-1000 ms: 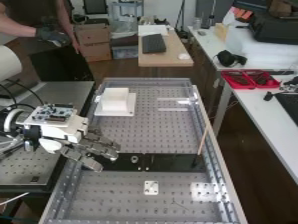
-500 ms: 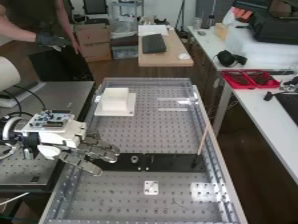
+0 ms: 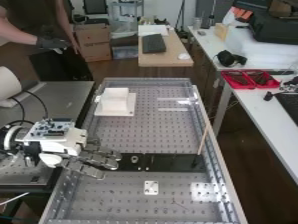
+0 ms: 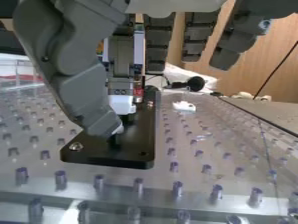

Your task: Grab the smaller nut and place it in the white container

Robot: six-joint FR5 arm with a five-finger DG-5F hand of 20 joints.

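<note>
The hand (image 3: 90,159) is over the end of the flat black bar (image 3: 173,162) nearest the arm, its fingers straight. They cover that part of the bar, and I cannot make out either nut. Beyond the fingertips the bearing (image 3: 134,159) stands on the bar. The white container (image 3: 116,99) sits on a white plate further up the bench. In the wrist view the hand (image 4: 76,85) hangs with its thumb tip low over the bar (image 4: 133,150), close to a finger with a pale tip. No nut can be made out between them.
A small white plate (image 3: 151,187) lies on the perforated bench below the bar. A thin wooden stick (image 3: 203,140) leans by the bench's right rail (image 3: 219,155). Pale strips (image 3: 173,109) lie on the far right part. Red trays (image 3: 249,79) stand on the side table.
The hand and wrist have come down toward the bar, lower in the high view. The fingertips have shifted slightly down along with them, still extended. Container and bearing have stayed where they were.
</note>
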